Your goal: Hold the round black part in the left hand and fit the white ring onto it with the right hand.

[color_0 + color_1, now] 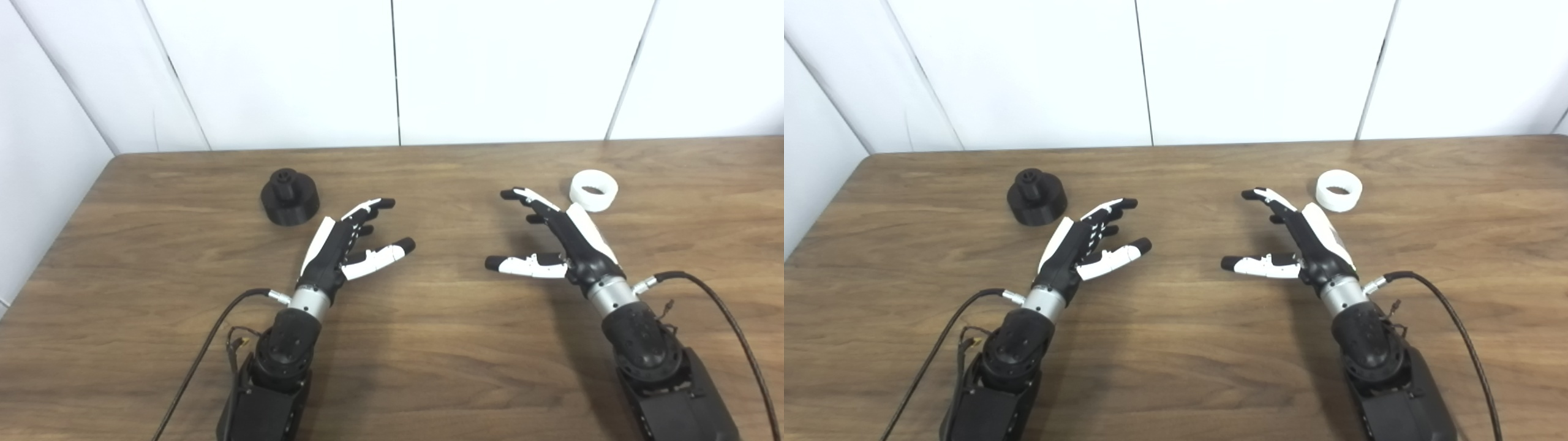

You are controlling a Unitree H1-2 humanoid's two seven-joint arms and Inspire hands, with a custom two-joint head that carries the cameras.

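Observation:
The round black part [290, 197] stands on the wooden table [429, 343] at the far left, with a small knob on top. The white ring [593, 190] lies flat on the table at the far right. My left hand [349, 245] is open and empty, just right of and nearer than the black part, apart from it. My right hand [554, 236] is open and empty, just left of and nearer than the ring, not touching it. Both hands hover low over the table with fingers spread.
White wall panels [392, 67] rise behind the table's far edge. The table's left edge [55, 245] runs diagonally near the black part. Black cables [729, 318] trail from both wrists across the table.

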